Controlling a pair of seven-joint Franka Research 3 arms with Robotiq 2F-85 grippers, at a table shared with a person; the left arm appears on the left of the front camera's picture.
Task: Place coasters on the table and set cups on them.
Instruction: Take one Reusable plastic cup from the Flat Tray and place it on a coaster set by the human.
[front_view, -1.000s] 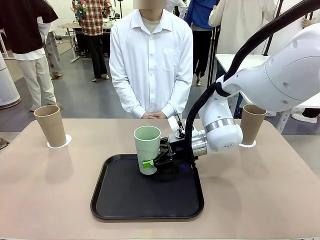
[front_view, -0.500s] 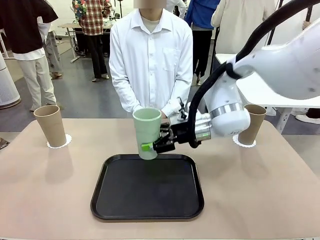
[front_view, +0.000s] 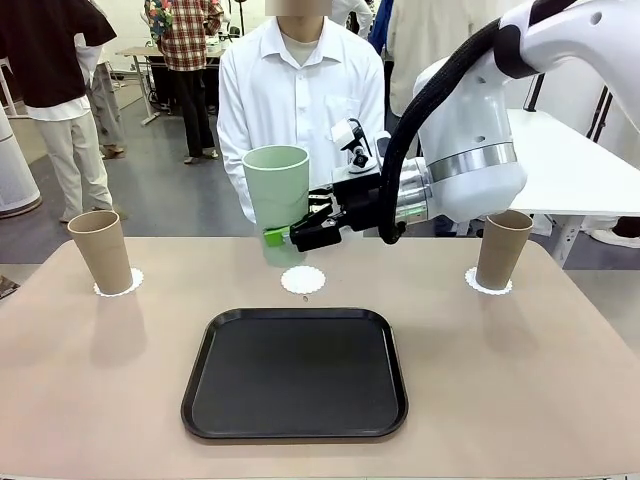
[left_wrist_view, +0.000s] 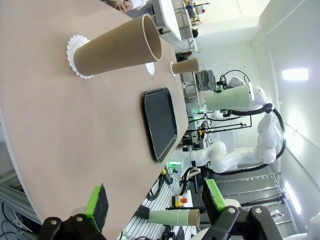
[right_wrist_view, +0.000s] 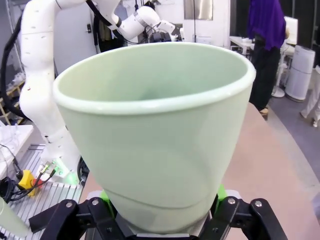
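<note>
My right gripper (front_view: 292, 238) is shut on the lower part of the pale mint green cup (front_view: 277, 190), which hangs upright in the air over the black tray's far part. Just beyond the tray lies a bare white coaster (front_view: 303, 280). In the right wrist view the mint cup (right_wrist_view: 155, 125) sits between the green pads (right_wrist_view: 106, 196). A tan cup (front_view: 102, 250) stands on a coaster (front_view: 120, 286) at the far left. Another tan cup (front_view: 502, 248) stands on a coaster (front_view: 487, 285) at the far right. My left gripper (left_wrist_view: 156, 202) is open with nothing in it, off the table's left end, facing the left tan cup (left_wrist_view: 117, 47).
A black tray (front_view: 295, 372) with nothing in it lies in the middle of the beige table (front_view: 100, 380), near my side. A person in a white shirt stands at the far edge, hands clasped behind the mint cup. A white table stands at the back right.
My right gripper lifted the mint cup out of the black tray and carried it almost straight up. The left gripper stayed open.
</note>
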